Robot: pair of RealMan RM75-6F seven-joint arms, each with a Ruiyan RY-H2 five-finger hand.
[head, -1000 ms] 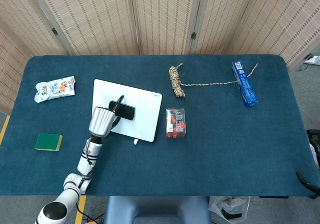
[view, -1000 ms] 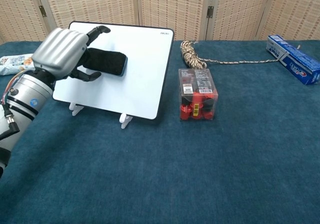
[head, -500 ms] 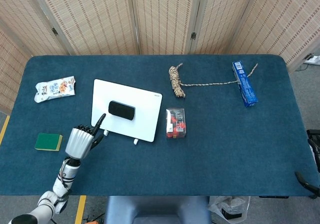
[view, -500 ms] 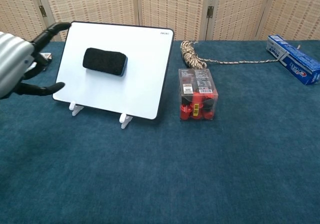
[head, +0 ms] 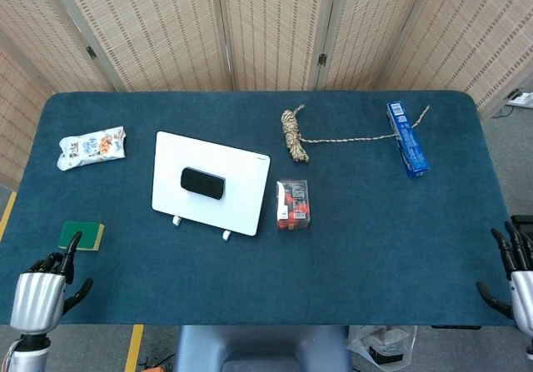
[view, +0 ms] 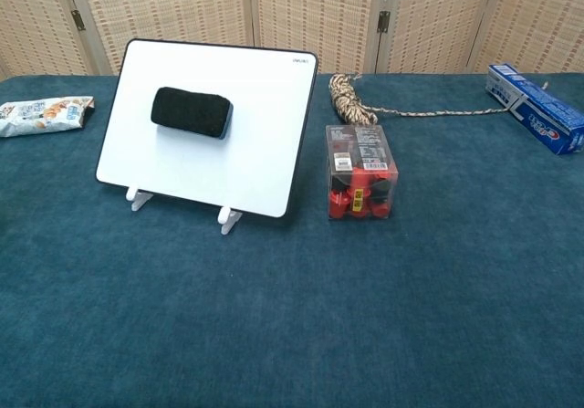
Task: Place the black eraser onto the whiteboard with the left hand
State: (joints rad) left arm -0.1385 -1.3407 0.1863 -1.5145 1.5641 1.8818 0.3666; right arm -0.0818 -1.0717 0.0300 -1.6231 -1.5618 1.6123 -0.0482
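The black eraser [head: 202, 183] [view: 191, 112] sits on the white whiteboard [head: 241, 197] [view: 246, 162], which leans on small white feet left of the table's middle. Nothing touches it. My left hand [head: 39, 295] is low at the table's front-left corner in the head view, fingers spread and holding nothing, far from the board. My right hand [head: 518, 274] shows at the front-right edge of the head view, fingers apart and empty. Neither hand appears in the chest view.
A clear box of red items [head: 293, 204] [view: 361, 183] stands right of the board. A coiled rope [head: 293, 133] [view: 348, 99] and a blue toothpaste box [head: 407, 138] [view: 536, 120] lie behind. A snack packet [head: 92, 146] [view: 44, 115] and green sponge [head: 81, 235] lie left.
My left hand let go of the eraser on the whiteboard and drew back to the front-left corner, leaving the chest view. The right hand now shows more fully in the head view.
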